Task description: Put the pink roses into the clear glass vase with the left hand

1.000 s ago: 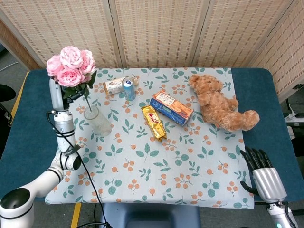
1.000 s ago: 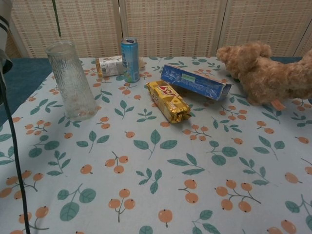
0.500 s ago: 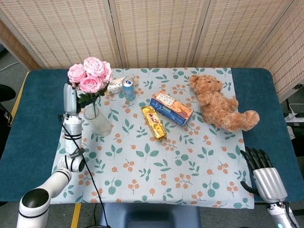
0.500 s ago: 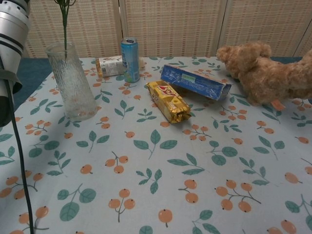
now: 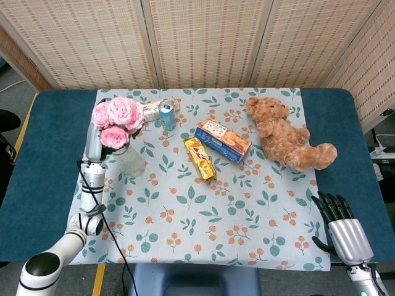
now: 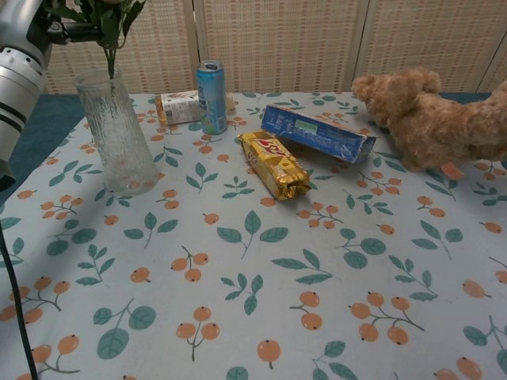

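Note:
The pink roses (image 5: 116, 118) hang over the clear glass vase (image 5: 130, 161) at the table's left. In the chest view their green stem (image 6: 108, 62) drops through the mouth of the vase (image 6: 119, 134), with leaves bunched just above the rim. My left hand (image 6: 57, 28) grips the stems at the top left of that view; in the head view the blooms hide it and only the silver forearm (image 5: 93, 145) shows. My right hand (image 5: 341, 229) hovers above the table's near right edge, fingers spread, holding nothing.
Right of the vase stand a blue can (image 5: 166, 115) and a lying wrapped roll (image 5: 150, 110). A yellow snack packet (image 5: 199, 158), a blue biscuit box (image 5: 223, 140) and a brown teddy bear (image 5: 287, 134) lie across the middle and right of the floral cloth (image 5: 203, 228).
My left hand has carried the roses downward. The stem, above the vase a second ago, now reaches into its mouth. The right hand has not moved.

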